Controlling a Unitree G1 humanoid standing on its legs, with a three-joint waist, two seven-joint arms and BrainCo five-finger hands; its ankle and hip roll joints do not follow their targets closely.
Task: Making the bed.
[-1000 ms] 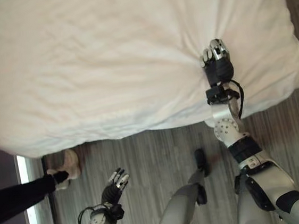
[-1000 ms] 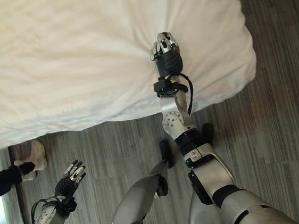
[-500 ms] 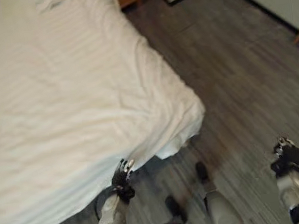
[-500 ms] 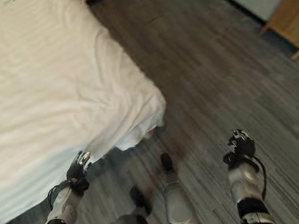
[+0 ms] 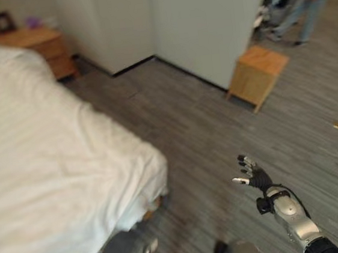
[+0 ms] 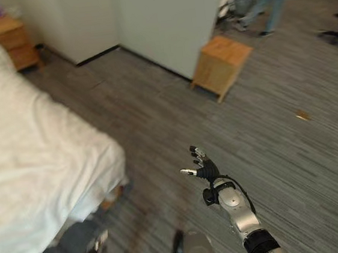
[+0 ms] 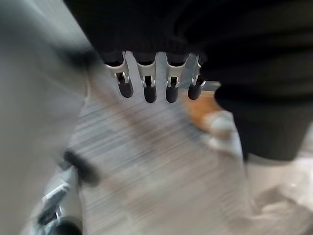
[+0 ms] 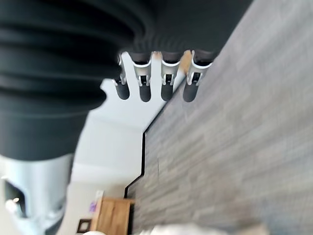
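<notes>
The right hand point(image 5: 254, 178) hangs over the grey floor point(image 5: 217, 127) with its fingers spread and relaxed, holding nothing; its own wrist view shows the fingers point(image 8: 142, 83) straight in a row above bare floor. The bed point(image 5: 47, 175), under a white duvet point(image 6: 34, 171), lies well apart from that hand, off to its left, with the duvet's corner drooping over the mattress edge toward the floor. The left hand point(image 7: 146, 78) shows in its wrist view with fingers extended and empty, above the floor. Beyond the right hand stands a small wooden side table point(image 5: 257, 75) against a white wall point(image 5: 206, 20). A wooden nightstand point(image 5: 33, 47) sits by the bed's far end. A person's legs point(image 6: 271, 1) show far beyond the side table.
</notes>
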